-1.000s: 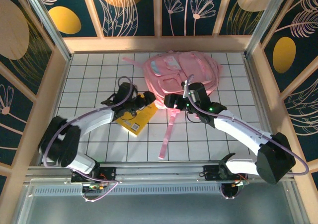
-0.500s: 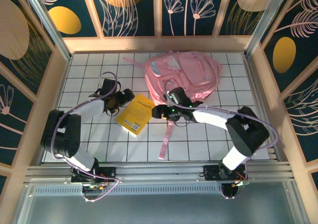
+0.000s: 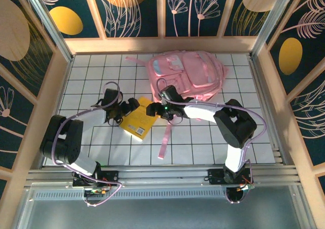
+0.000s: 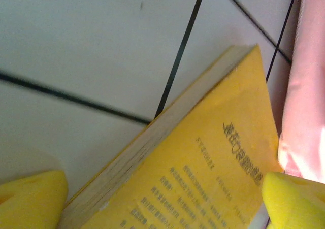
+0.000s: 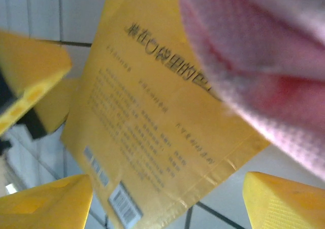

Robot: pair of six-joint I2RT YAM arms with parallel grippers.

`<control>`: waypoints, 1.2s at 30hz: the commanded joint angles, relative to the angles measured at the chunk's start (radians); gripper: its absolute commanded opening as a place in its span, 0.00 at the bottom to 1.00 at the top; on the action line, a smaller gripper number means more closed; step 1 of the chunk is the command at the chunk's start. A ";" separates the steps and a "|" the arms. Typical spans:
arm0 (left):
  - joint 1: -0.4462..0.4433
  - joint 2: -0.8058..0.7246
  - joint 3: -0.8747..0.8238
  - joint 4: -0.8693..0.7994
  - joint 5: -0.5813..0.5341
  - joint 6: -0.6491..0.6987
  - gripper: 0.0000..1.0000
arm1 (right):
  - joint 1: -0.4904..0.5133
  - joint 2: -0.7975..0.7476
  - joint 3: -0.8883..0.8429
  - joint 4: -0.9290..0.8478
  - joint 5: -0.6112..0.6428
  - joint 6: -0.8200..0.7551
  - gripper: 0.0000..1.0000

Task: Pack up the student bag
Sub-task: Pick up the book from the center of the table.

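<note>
book: yellow book (image 3: pixel 138 121) lies flat on the worktop (image 3: pixel 91 76) beside the student bag (image 3: pixel 185 74), likely next in.
left pincer (image 3: pixel 128 107): jaws wide, bracketing its edge.
right pincer (image 3: pixel 153 110): jaws apart over the cover.

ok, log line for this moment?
left tool open, astride book edge | right tool open over book | book outside bag

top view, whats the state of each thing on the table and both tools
student bag, lying flat, front pockets up, strap trailing toward the arms; zips unclear
yellow book, closed, lying flat, barcode side up
left tool, open, jaws either side of the book's edge, not gripping
right tool, open, over the book, holding nothing
</note>
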State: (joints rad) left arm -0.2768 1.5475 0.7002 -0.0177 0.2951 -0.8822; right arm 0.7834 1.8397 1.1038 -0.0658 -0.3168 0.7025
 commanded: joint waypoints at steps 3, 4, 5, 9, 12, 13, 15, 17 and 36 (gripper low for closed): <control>-0.043 -0.096 -0.097 0.003 0.081 -0.066 0.97 | 0.059 -0.059 0.025 -0.164 0.254 -0.079 0.79; -0.053 -0.114 -0.108 0.003 0.077 -0.069 0.97 | 0.056 -0.075 0.013 -0.162 0.246 -0.083 0.79; -0.065 -0.127 -0.114 -0.003 0.073 -0.067 0.98 | 0.053 -0.089 -0.003 -0.152 0.219 -0.094 0.79; -0.091 -0.166 -0.149 0.013 0.073 -0.087 0.98 | 0.026 -0.090 -0.055 -0.114 0.049 -0.103 0.78; -0.120 -0.173 -0.160 0.030 0.078 -0.102 0.97 | 0.013 -0.061 -0.081 -0.086 -0.041 -0.089 0.78; -0.128 -0.173 -0.162 0.027 0.076 -0.104 0.97 | 0.010 -0.052 -0.083 -0.086 -0.047 -0.087 0.78; -0.140 -0.183 -0.170 0.033 0.074 -0.106 0.96 | 0.007 -0.032 -0.089 -0.087 -0.034 -0.079 0.77; -0.146 -0.192 -0.181 0.043 0.074 -0.110 0.96 | 0.004 -0.019 -0.098 -0.080 -0.020 -0.074 0.77; -0.233 -0.101 -0.168 0.140 0.137 -0.063 0.92 | -0.026 -0.001 -0.096 0.241 -0.401 0.131 0.75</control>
State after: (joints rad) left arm -0.4706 1.4017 0.5274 0.0528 0.3523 -0.9558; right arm 0.7414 1.8591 1.0222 -0.0219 -0.5179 0.7269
